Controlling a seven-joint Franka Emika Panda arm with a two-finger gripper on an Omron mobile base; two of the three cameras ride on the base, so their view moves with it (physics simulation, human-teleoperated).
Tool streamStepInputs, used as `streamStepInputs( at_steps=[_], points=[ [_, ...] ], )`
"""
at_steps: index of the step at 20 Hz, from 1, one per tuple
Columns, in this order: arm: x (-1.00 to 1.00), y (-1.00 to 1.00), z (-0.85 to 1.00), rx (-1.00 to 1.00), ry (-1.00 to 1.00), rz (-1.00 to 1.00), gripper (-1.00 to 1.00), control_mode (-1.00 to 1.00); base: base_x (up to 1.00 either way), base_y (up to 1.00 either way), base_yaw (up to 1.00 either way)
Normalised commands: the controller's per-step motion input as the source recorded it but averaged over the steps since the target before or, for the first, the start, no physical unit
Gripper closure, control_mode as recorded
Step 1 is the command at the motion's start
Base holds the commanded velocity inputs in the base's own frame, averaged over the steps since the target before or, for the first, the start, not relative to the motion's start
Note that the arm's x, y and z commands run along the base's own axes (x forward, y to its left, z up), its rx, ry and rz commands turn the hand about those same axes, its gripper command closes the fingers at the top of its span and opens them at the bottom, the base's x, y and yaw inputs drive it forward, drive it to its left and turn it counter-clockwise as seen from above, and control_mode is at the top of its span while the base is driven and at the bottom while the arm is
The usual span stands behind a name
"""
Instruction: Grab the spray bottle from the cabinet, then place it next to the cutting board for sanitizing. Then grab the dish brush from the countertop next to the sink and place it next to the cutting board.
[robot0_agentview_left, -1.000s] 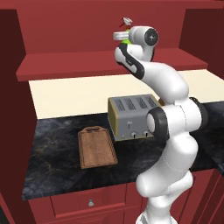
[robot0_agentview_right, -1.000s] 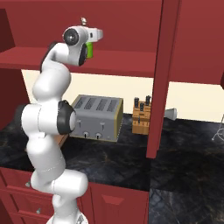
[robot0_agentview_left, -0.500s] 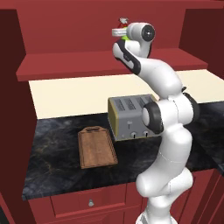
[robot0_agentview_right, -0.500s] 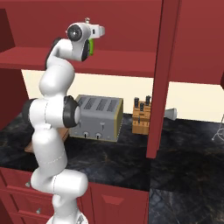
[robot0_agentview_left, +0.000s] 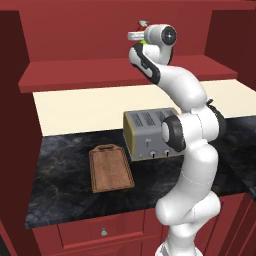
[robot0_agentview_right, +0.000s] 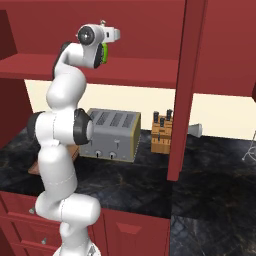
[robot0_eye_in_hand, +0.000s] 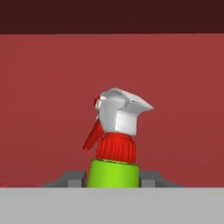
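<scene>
reaching: the arm is stretching up into the cabinet (robot0_agentview_left: 75, 40), with the gripper (robot0_eye_in_hand: 113, 180) sitting level with the shelf (robot0_agentview_left: 100, 70)
gripper: two grey fingers (robot0_eye_in_hand: 70, 178) are flanking the bottle's green body, one on each side and right up against it – the jaws are looking closed on it, though whether they are pressing or just touching is hard to tell
spray bottle: the spray bottle (robot0_eye_in_hand: 114, 144) is upright in front of the red back wall, its white trigger head and red collar rising above the fingers; from the right base view a strip of green (robot0_agentview_right: 105, 54) is showing beside the hand
cutting board: the cutting board (robot0_agentview_left: 110, 168) is lying flat on the countertop (robot0_agentview_left: 60, 175), just left of the toaster (robot0_agentview_left: 147, 132), handle end pointing toward the wall
knife block: a knife block (robot0_agentview_right: 162, 135) is standing to the toaster's right – near the cabinet's upright post
</scene>
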Motion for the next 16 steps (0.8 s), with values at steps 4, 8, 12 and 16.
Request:
streamStepInputs(
  at_steps=[4,8,12,16],
  points=[
    [-0.5,-0.15,-0.11,0.0,0.02,-0.04,1.0,-1.0,0.0,0.0,0.0],
    [-0.55,-0.34,-0.1,0.0,0.0,-0.06,1.0,-1.0,0.0,0.0,0.0],
    [-0.43,-0.3,-0.03,0.0,0.0,-0.05,1.0,-1.0,0.0,0.0,0.0],
    [-0.41,-0.23,0.0,0.03,-0.05,-0.08,1.0,-1.0,0.0,0.0,0.0]
  ],
)
